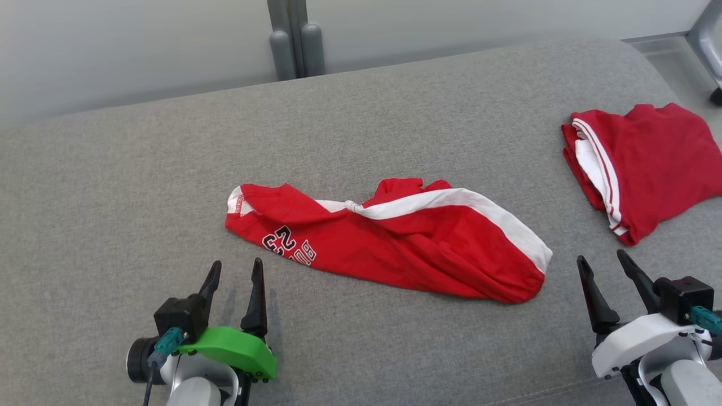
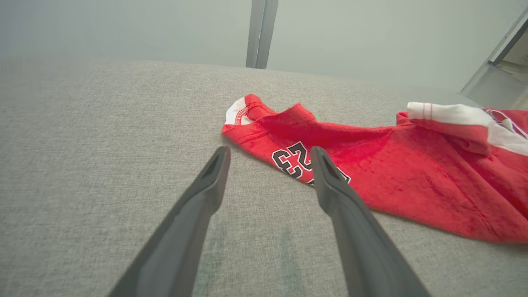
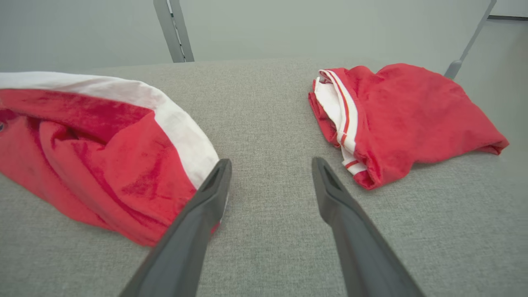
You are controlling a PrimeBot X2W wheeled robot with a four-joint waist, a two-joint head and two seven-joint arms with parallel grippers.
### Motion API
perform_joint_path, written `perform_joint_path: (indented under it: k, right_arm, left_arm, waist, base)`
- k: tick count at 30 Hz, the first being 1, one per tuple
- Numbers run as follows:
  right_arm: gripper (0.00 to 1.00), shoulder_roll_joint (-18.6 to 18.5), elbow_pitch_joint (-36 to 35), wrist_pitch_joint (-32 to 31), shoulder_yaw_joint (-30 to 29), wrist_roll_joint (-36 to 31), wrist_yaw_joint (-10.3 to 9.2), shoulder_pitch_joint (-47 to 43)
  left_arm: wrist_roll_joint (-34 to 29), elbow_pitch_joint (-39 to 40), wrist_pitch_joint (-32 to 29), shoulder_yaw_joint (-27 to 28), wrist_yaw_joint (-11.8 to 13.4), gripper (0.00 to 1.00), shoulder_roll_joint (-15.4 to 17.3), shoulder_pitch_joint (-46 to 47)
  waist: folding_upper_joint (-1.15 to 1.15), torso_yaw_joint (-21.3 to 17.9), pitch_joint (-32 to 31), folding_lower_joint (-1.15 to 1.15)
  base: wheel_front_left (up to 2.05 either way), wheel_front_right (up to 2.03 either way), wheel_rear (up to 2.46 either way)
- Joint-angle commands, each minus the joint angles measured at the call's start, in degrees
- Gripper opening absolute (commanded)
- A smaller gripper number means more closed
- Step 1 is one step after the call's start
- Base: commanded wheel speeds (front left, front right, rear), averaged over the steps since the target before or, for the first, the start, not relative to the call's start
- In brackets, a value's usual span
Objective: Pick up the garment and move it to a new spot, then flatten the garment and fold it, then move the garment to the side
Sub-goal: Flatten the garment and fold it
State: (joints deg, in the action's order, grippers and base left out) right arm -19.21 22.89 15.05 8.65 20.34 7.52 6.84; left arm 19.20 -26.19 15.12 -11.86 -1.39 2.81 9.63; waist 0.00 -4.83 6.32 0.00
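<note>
Counting two red garments on one grey padded surface (image 1: 395,113): one crumpled garment (image 1: 395,248) in the middle, bearing one black-and-white number print (image 1: 289,246) and one broad white band, and one folded garment (image 1: 648,163) off to the right. Also two grippers, one left gripper (image 1: 237,263) under a green shell and one right gripper (image 1: 601,255) under a white shell, each with two long dark fingers (image 1: 255,299), making four in all. Behind the surface, two grey upright posts (image 1: 312,51) side by side. At the far right corner, one grey angled piece (image 1: 708,39), too cropped to name.
</note>
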Motion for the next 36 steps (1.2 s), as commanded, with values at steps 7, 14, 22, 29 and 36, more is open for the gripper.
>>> perform_joint_path:
  k: [7,14,22,29,36]
  right_arm:
    - [1.00,3.35,-3.90,0.14,-2.21,-2.94,-0.07,0.44]
    - [1.00,4.08,-5.42,0.15,-1.03,-2.31,-0.07,1.94]
    - [1.00,4.85,-5.65,0.15,-0.01,-1.62,-0.07,3.12]
    - [1.00,5.05,-5.62,0.15,-0.02,-1.39,-0.07,3.30]
    - [1.00,5.38,-5.45,0.15,0.12,-1.28,-0.07,3.80]
  left_arm:
    - [-0.55,-1.46,0.00,-3.60,-2.20,1.00,0.22,5.88]
    - [5.07,-6.40,0.00,-9.15,-3.84,1.00,0.23,12.88]
    - [16.62,-13.13,0.00,-14.66,-4.86,1.00,0.23,19.19]
    - [22.01,-14.61,-0.01,-18.24,-5.65,1.00,0.26,20.33]
    - [25.26,-14.42,-0.01,-21.40,-6.06,1.00,0.25,20.61]
  waist:
    - [0.00,-3.07,0.70,0.00]
    - [0.00,-5.82,2.99,0.00]
    - [0.00,-8.89,4.99,0.00]
    - [0.00,-9.64,5.49,0.00]
    - [0.00,-9.36,6.03,0.00]
  base:
    - [0.00,0.00,0.00]
    - [0.00,0.00,0.00]
    - [0.00,0.00,0.00]
    - [0.00,0.00,0.00]
    - [0.00,0.00,0.00]
